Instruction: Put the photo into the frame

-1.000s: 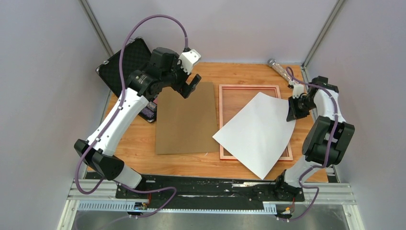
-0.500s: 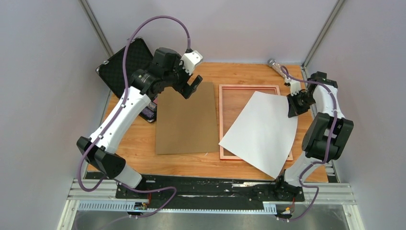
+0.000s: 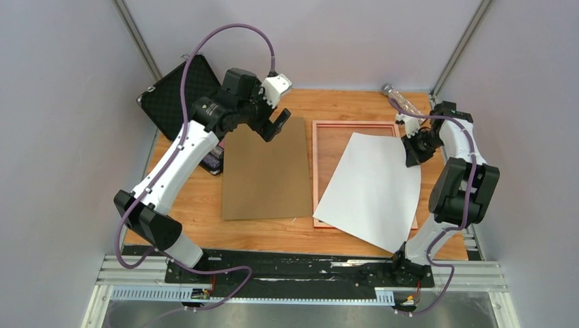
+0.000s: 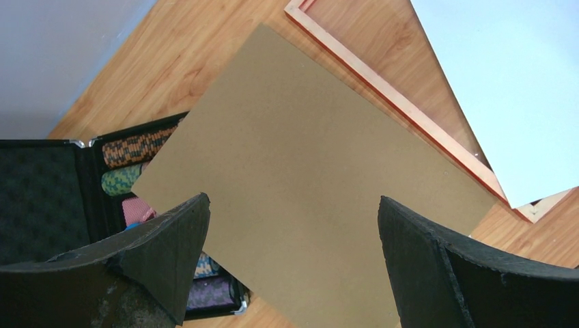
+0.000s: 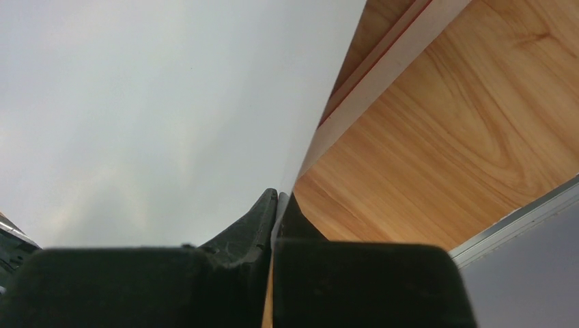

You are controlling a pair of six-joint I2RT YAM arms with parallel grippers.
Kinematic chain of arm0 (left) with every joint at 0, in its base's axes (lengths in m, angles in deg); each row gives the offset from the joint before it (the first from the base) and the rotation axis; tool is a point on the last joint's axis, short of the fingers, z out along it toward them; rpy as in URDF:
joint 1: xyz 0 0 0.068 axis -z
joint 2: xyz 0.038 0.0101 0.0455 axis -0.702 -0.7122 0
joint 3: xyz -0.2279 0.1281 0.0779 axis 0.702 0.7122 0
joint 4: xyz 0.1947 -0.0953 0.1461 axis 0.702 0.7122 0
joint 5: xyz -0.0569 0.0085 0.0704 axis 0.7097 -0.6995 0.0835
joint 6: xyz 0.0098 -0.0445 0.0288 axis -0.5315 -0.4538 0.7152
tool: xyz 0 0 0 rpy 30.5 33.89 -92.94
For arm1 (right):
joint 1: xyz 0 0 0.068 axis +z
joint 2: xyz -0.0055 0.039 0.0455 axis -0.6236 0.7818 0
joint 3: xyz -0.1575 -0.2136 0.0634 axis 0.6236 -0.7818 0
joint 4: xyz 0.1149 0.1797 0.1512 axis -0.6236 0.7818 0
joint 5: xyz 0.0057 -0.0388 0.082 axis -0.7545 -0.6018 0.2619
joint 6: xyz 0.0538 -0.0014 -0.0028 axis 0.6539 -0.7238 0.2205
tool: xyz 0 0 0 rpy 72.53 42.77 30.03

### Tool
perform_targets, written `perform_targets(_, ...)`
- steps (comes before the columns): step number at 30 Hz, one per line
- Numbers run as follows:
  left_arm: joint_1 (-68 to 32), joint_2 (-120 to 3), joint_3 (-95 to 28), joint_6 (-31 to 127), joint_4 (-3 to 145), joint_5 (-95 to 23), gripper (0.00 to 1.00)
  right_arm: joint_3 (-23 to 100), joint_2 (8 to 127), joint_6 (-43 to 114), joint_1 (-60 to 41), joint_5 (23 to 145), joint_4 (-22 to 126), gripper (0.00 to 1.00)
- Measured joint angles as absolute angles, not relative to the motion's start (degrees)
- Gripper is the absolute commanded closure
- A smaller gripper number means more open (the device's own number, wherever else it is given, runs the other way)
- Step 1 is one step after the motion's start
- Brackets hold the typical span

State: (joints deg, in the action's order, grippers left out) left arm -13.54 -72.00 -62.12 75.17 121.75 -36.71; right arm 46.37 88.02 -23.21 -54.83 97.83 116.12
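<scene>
While your right gripper (image 5: 278,199) pinches the photo (image 3: 372,191) by its right edge, the sheet sits askew over the frame (image 3: 317,171), white back up
Your black foam-lined case (image 3: 179,92) stands open at the far left corner of the table (image 3: 198,208); the left wrist view shows patterned rolls (image 4: 133,149) packed in its tray, which the overhead view mostly hides behind the arm. Your left gripper (image 4: 292,203) hangs spread wide above the brown backing board (image 3: 263,171), holding nothing. Only the right wrist view shows the fingers pressed together on the paper's edge. The photo's near corner overhangs the frame's near rail; its printed face is out of sight, and you cannot tell whether the sheet touches the frame
</scene>
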Motion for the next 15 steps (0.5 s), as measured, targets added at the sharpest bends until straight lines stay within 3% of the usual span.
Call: perform_targets(15,-13.54,-74.28,-63.37,75.19,121.95,-36.65,0.0,53.65,96.0,-25.28,-48.27,94.12,108.54,1.0)
